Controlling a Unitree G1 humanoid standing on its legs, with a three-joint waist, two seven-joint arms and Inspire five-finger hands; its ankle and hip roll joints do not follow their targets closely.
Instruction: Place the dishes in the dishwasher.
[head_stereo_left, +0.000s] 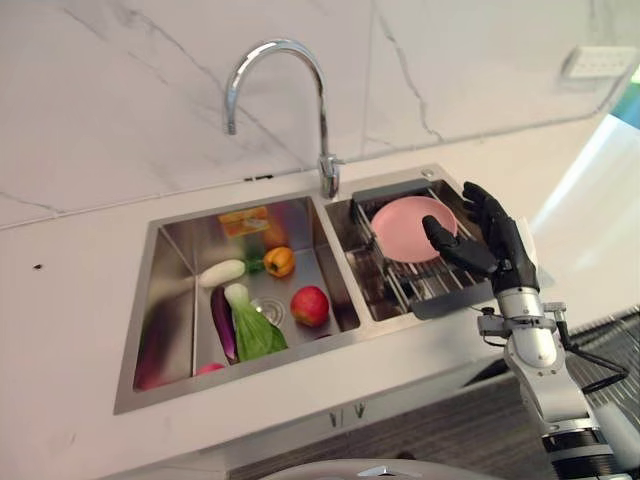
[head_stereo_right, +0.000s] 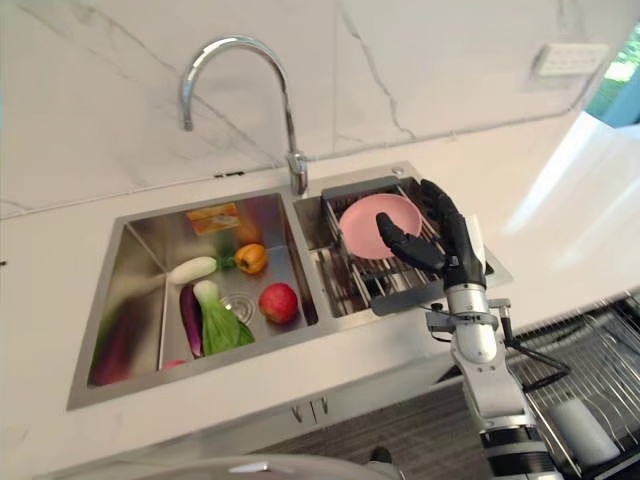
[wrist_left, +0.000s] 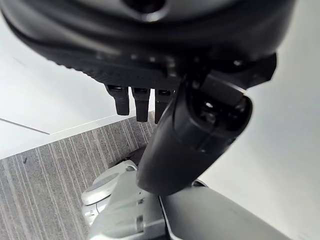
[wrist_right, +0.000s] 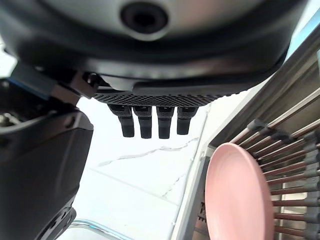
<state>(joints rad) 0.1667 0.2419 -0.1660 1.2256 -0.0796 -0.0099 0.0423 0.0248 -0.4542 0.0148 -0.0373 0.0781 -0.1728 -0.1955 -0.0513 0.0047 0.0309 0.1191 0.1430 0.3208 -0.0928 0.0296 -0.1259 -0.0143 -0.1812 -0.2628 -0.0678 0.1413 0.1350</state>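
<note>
A pink plate (head_stereo_left: 410, 225) leans in the wire dish rack (head_stereo_left: 425, 288) inside the right basin of the sink. My right hand (head_stereo_left: 497, 243) hovers just to the right of the plate with fingers straight and thumb pointing toward the plate's rim, open and holding nothing. In the right wrist view the plate (wrist_right: 235, 195) shows past the straight fingers (wrist_right: 150, 120), with a gap between them. My left hand (wrist_left: 190, 135) hangs over grey striped floor, relaxed and empty.
A tall chrome faucet (head_stereo_left: 285, 60) stands behind the divider between the basins. The left basin (head_stereo_left: 175, 300) holds an apple (head_stereo_left: 310, 305), an orange pepper (head_stereo_left: 279, 261), an eggplant, bok choy and a white radish. A wire basket (head_stereo_right: 590, 390) with a cup sits low at the right.
</note>
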